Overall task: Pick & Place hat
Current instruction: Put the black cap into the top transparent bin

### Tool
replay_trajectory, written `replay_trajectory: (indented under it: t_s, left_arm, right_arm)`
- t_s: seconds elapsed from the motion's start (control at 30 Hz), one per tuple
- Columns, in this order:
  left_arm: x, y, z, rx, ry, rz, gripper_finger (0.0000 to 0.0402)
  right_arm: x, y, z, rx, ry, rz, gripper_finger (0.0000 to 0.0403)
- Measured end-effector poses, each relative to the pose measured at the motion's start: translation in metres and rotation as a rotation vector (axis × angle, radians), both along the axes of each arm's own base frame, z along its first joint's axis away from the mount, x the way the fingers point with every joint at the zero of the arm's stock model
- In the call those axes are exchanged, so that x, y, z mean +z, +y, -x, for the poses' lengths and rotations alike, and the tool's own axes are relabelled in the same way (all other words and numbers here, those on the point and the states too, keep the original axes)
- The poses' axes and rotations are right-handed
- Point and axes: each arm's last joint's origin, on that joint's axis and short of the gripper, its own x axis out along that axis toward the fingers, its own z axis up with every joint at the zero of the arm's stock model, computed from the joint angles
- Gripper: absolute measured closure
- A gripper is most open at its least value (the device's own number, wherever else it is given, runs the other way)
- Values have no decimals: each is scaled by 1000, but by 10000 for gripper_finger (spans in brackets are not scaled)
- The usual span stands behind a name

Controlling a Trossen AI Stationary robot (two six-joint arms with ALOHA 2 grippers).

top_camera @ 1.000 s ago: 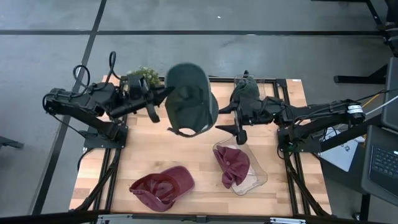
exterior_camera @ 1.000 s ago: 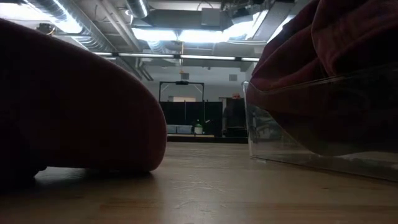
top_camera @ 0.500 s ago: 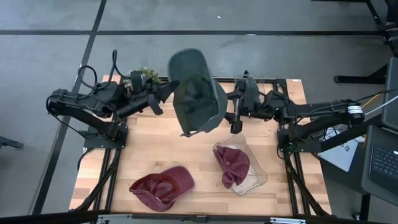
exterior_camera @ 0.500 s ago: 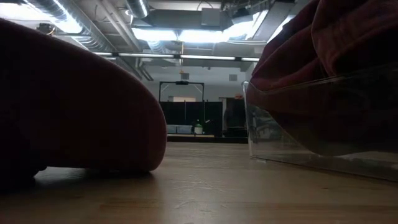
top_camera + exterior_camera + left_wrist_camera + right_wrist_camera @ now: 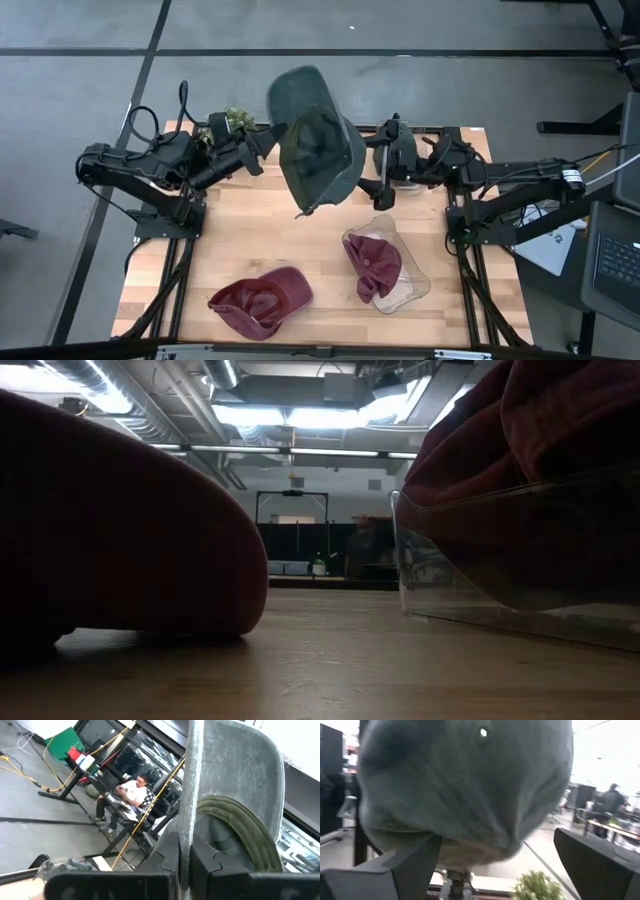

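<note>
High view: my left gripper point(image 5: 268, 143) is clenched on the brim of the dark green cap point(image 5: 315, 140), held aloft over the table's point(image 5: 240, 240) far edge. My right gripper point(image 5: 382, 180), fingers spread, sits just beside the crown.

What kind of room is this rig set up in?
Likely an open lab or workshop: exposed ceiling ducts, a seated person at a desk, and a wooden table where the left gripper holds a green hat.
</note>
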Motion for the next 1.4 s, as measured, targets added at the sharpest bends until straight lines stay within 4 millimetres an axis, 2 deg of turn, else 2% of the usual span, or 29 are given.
replay_trajectory:
  t_s: [0.23,0.37,0.5,0.83,0.9,1.0,1.17,1.4]
  left_arm:
    - [-6,-1,-10,3,18,9,389]
    - [-9,1,-17,-22,18,18,389]
    - [-10,2,-18,-24,26,8,389]
    - [-11,2,-17,5,124,-122,388]
    - [-13,2,-17,15,153,-132,387]
    - [-15,2,-16,16,187,-132,373]
    - [-16,2,-11,-22,200,-125,325]
    - [-9,5,14,-21,243,-164,248]
  right_arm:
    - [12,3,-3,97,-27,27,22]
    - [15,3,-10,111,-21,38,55]
    - [17,4,-12,125,19,38,125]
    - [19,4,-12,122,97,32,363]
    - [18,3,-12,103,107,32,391]
    - [16,3,-12,85,132,20,388]
    - [12,3,-12,85,173,12,396]
    - [3,1,-12,53,261,-83,396]
